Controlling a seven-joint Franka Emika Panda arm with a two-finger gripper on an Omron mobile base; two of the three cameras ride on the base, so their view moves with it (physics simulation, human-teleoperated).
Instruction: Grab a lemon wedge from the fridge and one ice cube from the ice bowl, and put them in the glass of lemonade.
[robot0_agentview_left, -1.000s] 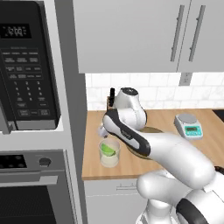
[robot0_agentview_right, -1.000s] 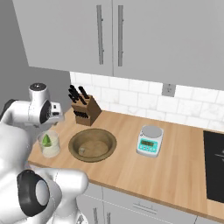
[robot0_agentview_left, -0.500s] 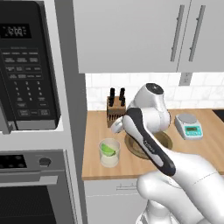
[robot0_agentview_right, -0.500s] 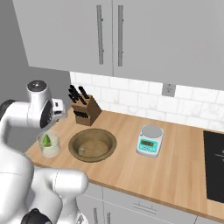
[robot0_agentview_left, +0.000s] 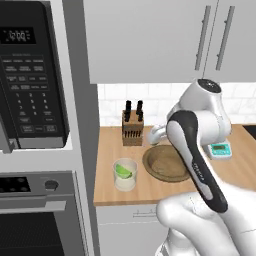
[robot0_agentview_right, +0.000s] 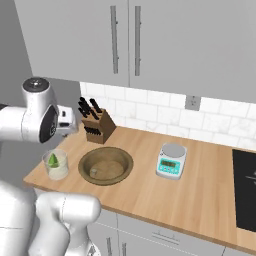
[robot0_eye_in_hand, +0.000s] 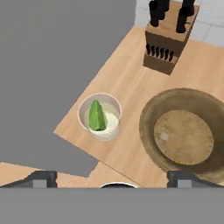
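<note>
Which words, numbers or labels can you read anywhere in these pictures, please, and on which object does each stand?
Microwave clock display: pale digits, too blurred to read.
Microwave keypad: rows of buttons with tiny marks, too small to read.
Oven panel display: dark, nothing legible.
Kitchen scale screen: blank to the eye, no digits legible.
Knife block, ice bowl, glass of lemonade: no text.

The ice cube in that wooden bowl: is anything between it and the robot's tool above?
Nothing visible. The tool hangs open above the counter, and the small ice cube lies uncovered in the bowl, beside the glass holding the lemon wedge.
</note>
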